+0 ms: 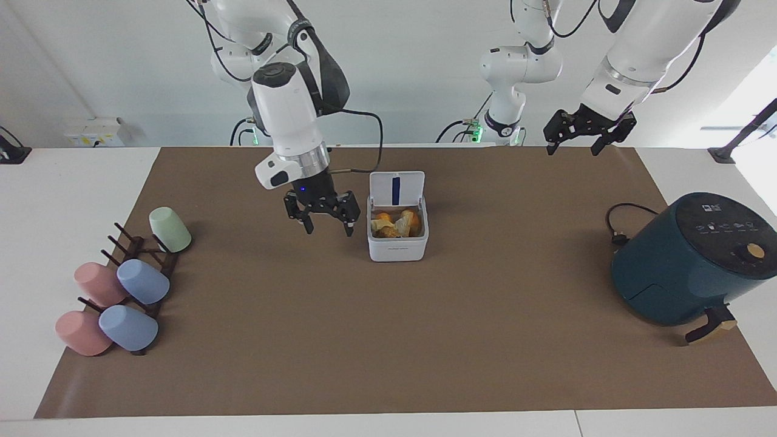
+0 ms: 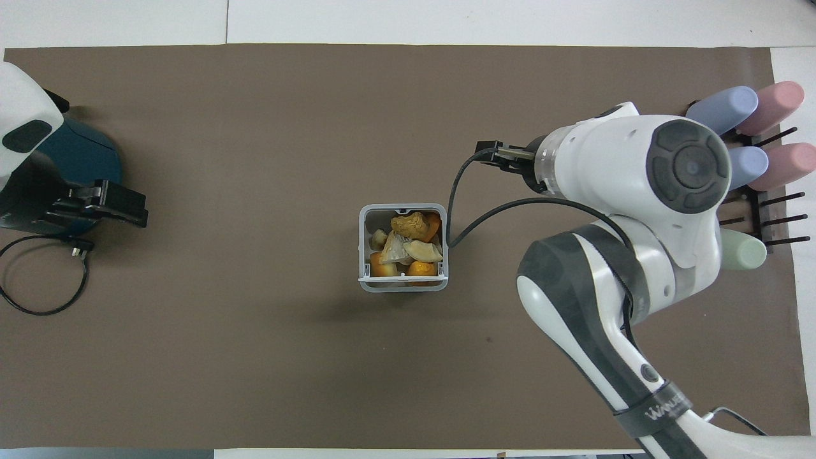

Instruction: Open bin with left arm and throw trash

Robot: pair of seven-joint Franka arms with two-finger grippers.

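Note:
The white bin (image 1: 397,247) stands mid-mat with its lid (image 1: 396,188) upright and open. Pale yellow and orange-brown trash (image 1: 397,223) lies inside it, also seen in the overhead view (image 2: 408,244) within the bin's rim (image 2: 362,248). My right gripper (image 1: 329,229) is open and empty, held low over the mat beside the bin toward the right arm's end; in the overhead view (image 2: 492,153) its fingers are plainly visible. My left gripper (image 1: 573,145) is open and empty, raised over the mat's edge near the left arm's base, and also shows in the overhead view (image 2: 124,210).
A dark teal air fryer (image 1: 686,261) with a black cord (image 1: 619,224) stands at the left arm's end. A rack of pastel cups (image 1: 121,285) lies at the right arm's end; the right arm partly covers it in the overhead view (image 2: 758,108).

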